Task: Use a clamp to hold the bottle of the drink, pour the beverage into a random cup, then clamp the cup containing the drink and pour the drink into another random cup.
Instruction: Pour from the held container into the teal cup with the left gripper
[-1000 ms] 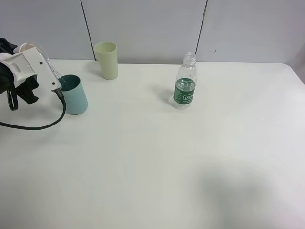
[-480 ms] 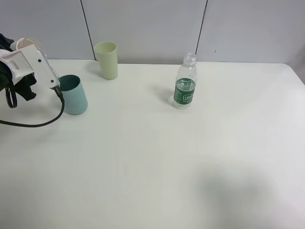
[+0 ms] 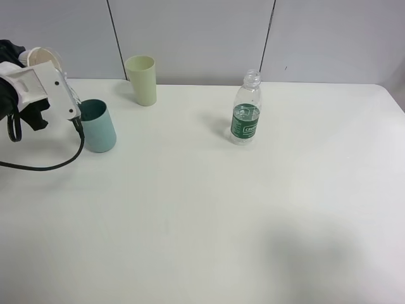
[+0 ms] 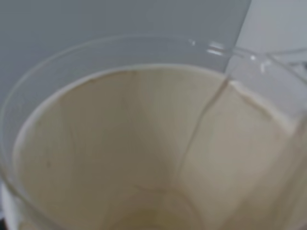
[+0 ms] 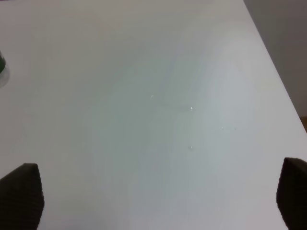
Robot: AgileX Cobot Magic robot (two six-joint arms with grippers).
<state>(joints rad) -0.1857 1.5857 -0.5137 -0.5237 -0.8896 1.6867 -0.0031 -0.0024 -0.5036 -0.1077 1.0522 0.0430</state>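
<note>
Left claw (image 3: pixel 45 75), clenched on the beige-lined paper cup (image 3: pixel 42 57), has tipped it back above the teal tumbler (image 3: pixel 100 126) at the worktop's (image 3: pixel 202 209) left edge. Pouring is still under way. Right claw (image 5: pixel 156 196) hangs released.

A: Where is the cup (image 3: pixel 42 57)?
B: Up off the table (image 3: pixel 202 215) at the far left, tilted, pinched in the left clamp (image 3: pixel 44 66). Only its white rim and beige inside show. The left wrist view looks along its seam toward the base.
A: And the tumbler (image 3: pixel 99 126)?
B: Teal, darker inside, upright on the table. It stands just below and to the right of the cup, not touching it.
A: The bottle (image 3: pixel 246 109)?
B: 1 clear bottle with a green band and a ridged neck, upright, well apart to the right. How full it is I cannot tell.
</note>
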